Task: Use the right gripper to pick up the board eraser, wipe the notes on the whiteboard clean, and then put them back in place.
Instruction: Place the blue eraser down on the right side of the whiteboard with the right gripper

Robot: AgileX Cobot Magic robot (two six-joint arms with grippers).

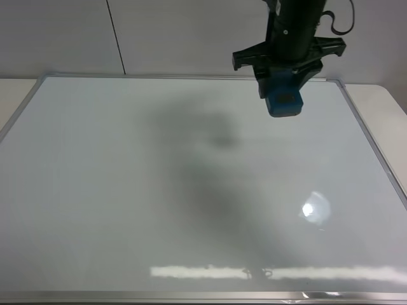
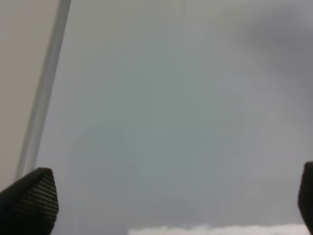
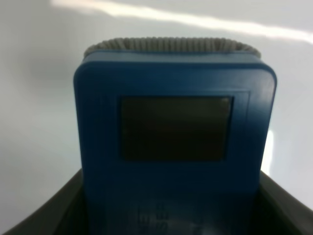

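Observation:
My right gripper (image 1: 282, 81) is shut on the teal-blue board eraser (image 1: 283, 98) and holds it above the far right part of the whiteboard (image 1: 127, 190). In the right wrist view the eraser (image 3: 175, 142) fills the frame, with its grey felt edge pointing at the white surface. I see no notes on the board in any view. My left gripper (image 2: 171, 196) is open over the board near its silver frame (image 2: 44, 98), with only its fingertips (image 2: 29, 200) showing. The left arm is out of the high view.
The whiteboard's silver frame (image 1: 369, 136) runs along all sides. A pale table edge (image 1: 385, 95) shows at the far right and far left. A wall stands behind the board. A lamp glare (image 1: 315, 208) lies on the board at right.

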